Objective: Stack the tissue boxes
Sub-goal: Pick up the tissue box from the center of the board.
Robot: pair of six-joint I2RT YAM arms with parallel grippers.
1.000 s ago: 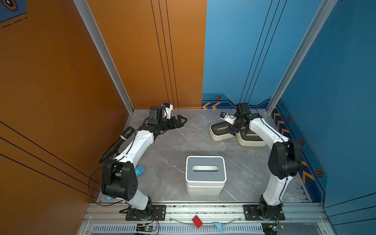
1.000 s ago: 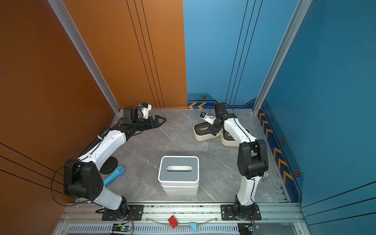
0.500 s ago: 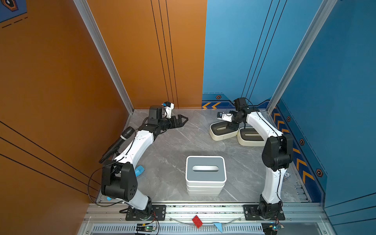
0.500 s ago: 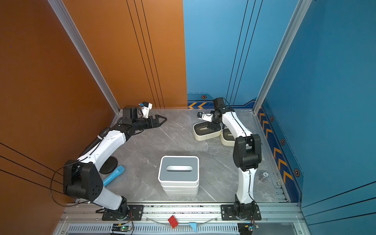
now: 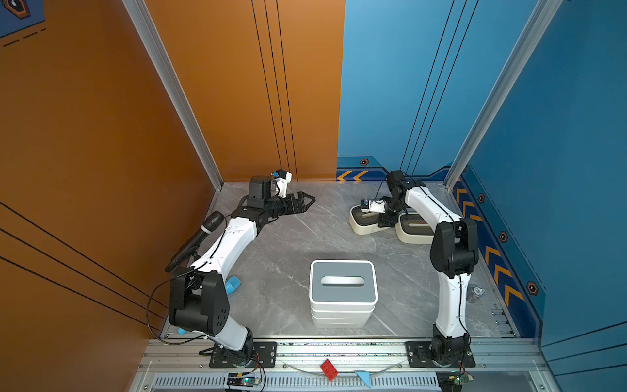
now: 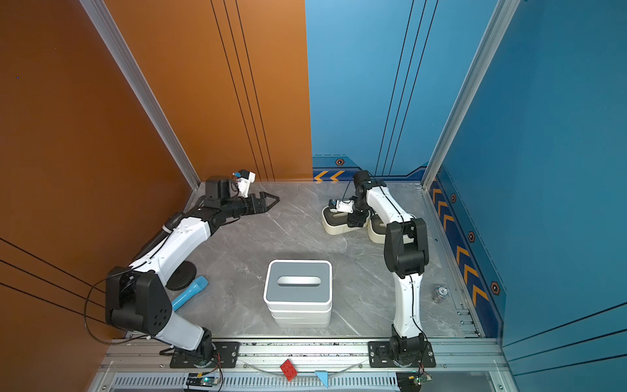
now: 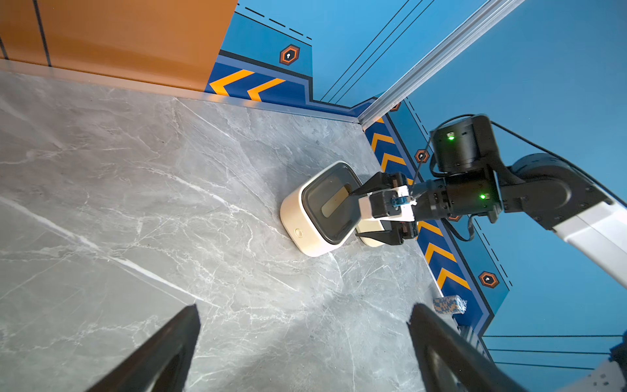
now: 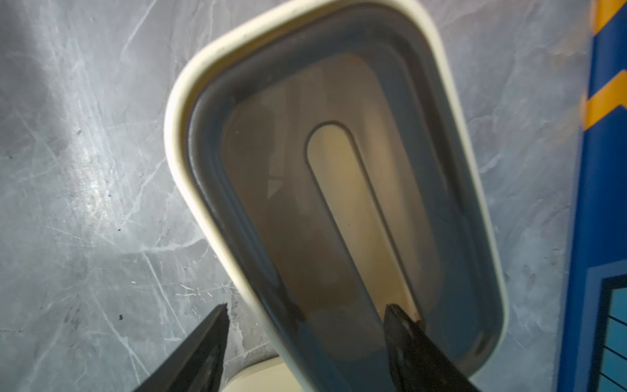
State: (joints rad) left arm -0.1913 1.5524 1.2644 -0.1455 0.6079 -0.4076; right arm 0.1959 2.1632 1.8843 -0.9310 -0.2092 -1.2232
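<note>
Three white tissue boxes with grey slotted tops stand as one stack at front centre. Two rounded cream tissue boxes with dark tops sit at the back right, one further left than the other. My right gripper straddles the left cream box's long side: one fingertip is at the slot's end, the other is outside, with floor showing between it and the rim. My left gripper hangs open and empty at the back left.
A black microphone leans on the left wall. A blue cylinder and a black disc lie by the left arm's base. A small patterned object sits near the right wall. A red brick rests on the front rail.
My right arm's elbow has swung inward and its gripper has settled onto the left cream box, with the jaws narrowing. The left arm has barely moved.
</note>
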